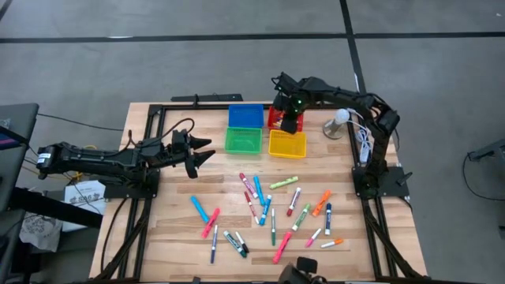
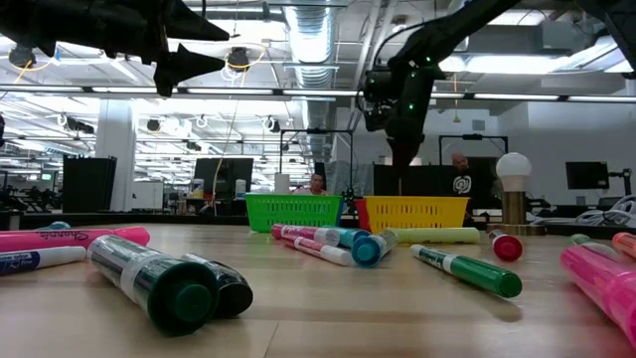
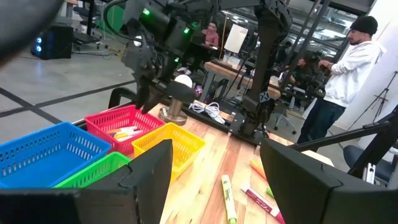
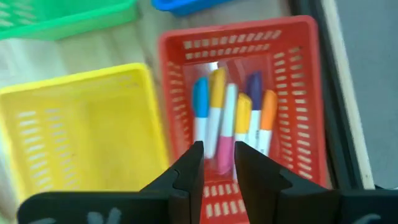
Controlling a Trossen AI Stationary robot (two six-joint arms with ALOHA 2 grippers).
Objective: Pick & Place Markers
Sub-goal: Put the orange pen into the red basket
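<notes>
A light wooden table [image 1: 177, 229] with a black frame carries everything. Four baskets sit in a block near its far edge: blue basket [image 1: 245, 116], red basket [image 1: 276, 118], green basket [image 1: 242, 140], yellow basket [image 1: 286, 143]. A small round-headed lamp [image 1: 338, 122] stands right of them. Markers [image 1: 272, 207] lie scattered loose across the near half.
</notes>
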